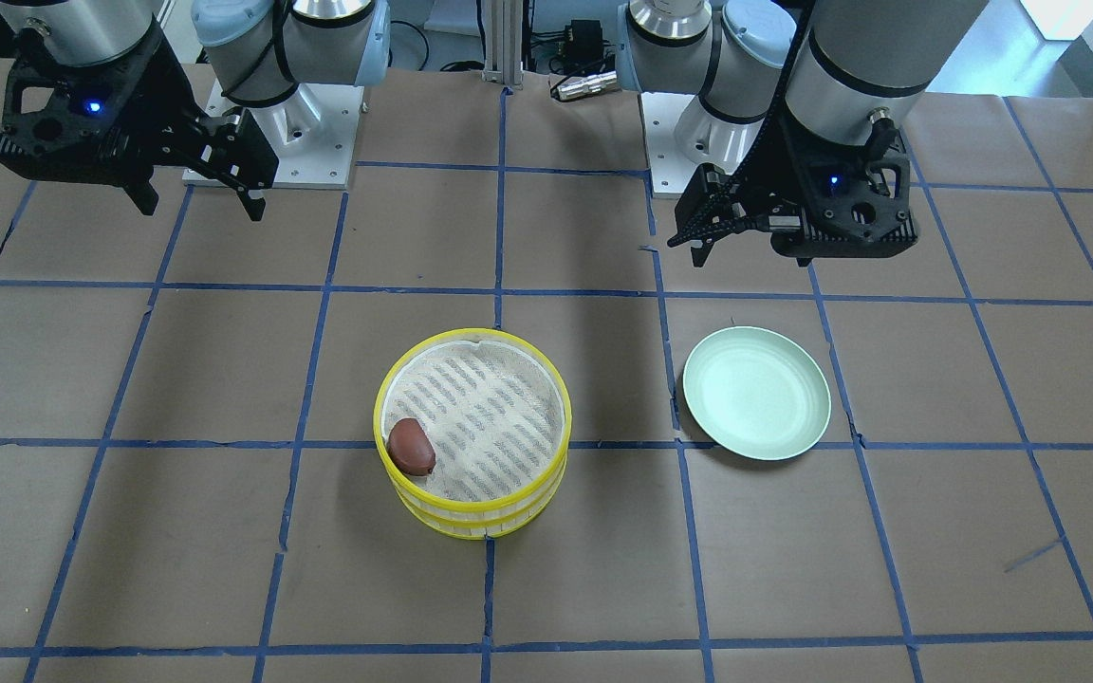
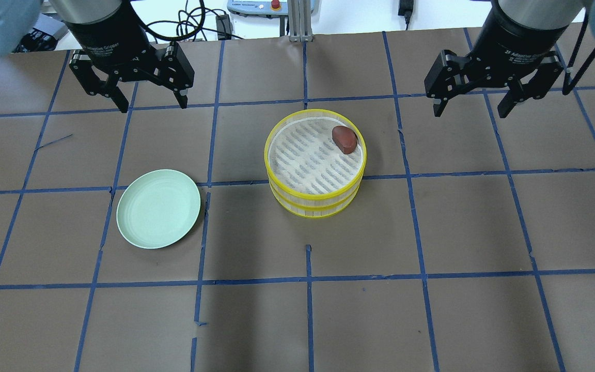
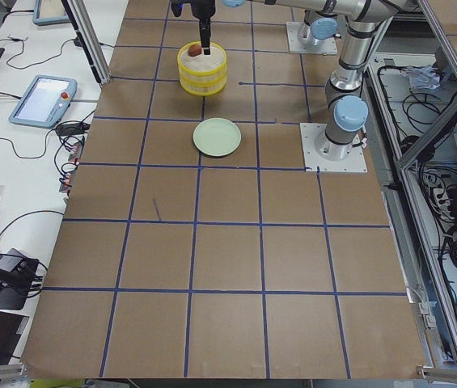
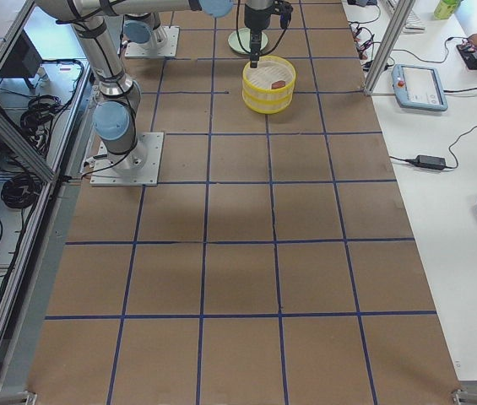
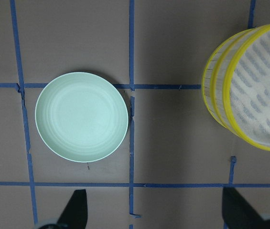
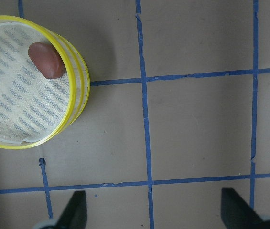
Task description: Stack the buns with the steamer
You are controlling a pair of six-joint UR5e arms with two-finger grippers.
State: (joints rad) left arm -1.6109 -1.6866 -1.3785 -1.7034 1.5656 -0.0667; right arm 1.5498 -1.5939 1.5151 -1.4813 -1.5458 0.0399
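Brown-papered table (image 2: 432, 232) with a blue tape grid, that's your whole surface. Left gripper (image 2: 154, 103) hangs above it, fingers spread wide, nothing held. Right gripper (image 2: 469, 111) is the same, wide and empty. You've got the steamer (image 2: 315, 199) mid-table, its two trays stacked, well apart from both grippers. Pale green plate (image 2: 158, 209) sits near it on the left arm's side, not touching. Reddish-brown bun (image 2: 344, 139) lies in the top tray, against the rim on the right arm's side.
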